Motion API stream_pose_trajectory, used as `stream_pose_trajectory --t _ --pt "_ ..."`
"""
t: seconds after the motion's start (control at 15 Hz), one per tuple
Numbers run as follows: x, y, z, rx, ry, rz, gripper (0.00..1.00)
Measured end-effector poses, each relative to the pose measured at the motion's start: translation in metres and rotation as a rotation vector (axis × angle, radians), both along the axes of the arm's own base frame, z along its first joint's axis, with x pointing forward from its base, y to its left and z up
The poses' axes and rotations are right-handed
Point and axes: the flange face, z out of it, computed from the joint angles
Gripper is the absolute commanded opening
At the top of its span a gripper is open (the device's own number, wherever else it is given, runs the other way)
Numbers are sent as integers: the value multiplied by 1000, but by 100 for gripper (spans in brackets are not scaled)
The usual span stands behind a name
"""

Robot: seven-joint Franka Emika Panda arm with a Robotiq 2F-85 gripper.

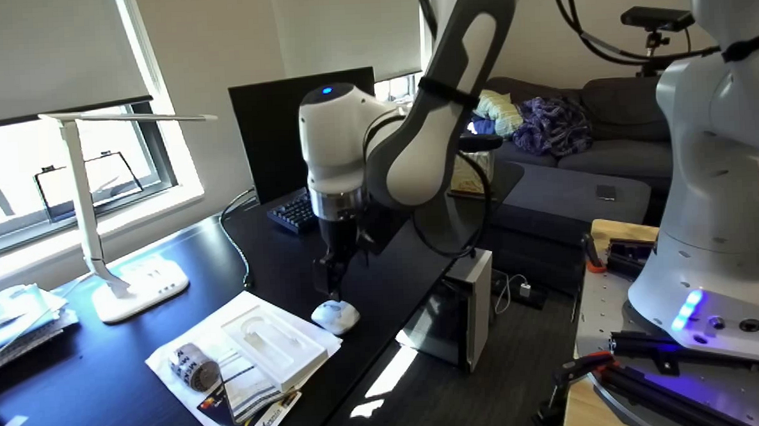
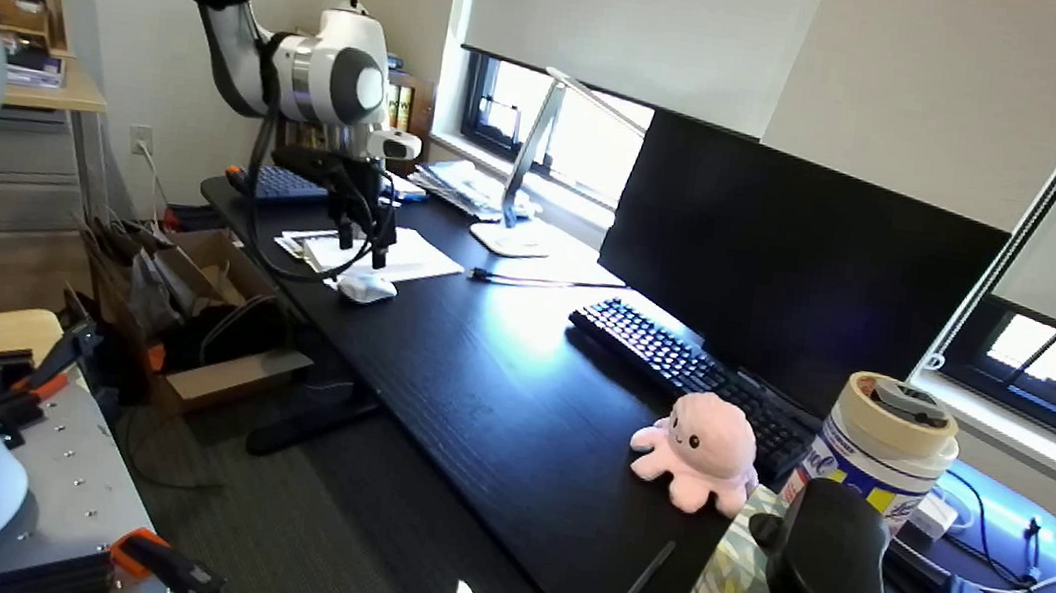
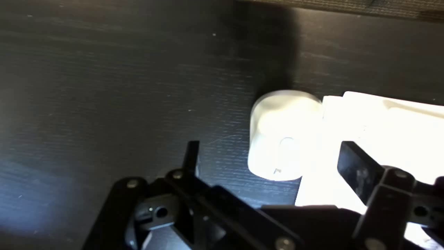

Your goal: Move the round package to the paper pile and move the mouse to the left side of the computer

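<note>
Jaws apart, the gripper (image 3: pixel 272 160) hangs above the mouse (image 3: pixel 282 139), near the robot-side edge of the tabletop (image 2: pixel 478 371). Closing could snag the paper pile (image 1: pixel 243 385) too — the two seem to touch, though glare hides the seam — and roll the round package (image 1: pixel 194 367) lying on it.

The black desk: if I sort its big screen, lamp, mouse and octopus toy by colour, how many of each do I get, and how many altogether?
White: 2 (lamp, mouse)
Black: 1 (monitor)
Pink: 1 (octopus toy)
Total: 4
</note>
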Motion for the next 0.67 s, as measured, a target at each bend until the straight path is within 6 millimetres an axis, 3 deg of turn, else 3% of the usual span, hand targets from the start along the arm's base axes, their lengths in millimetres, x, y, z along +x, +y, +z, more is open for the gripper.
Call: stream_pose_trajectory --t 0.2,0.4,0.67 --pt "-20 -31 47 -56 -26 42 100" --pt "-39 -74 87 -85 -27 45 100" --pt "-56 -134 128 -75 -52 -59 100"
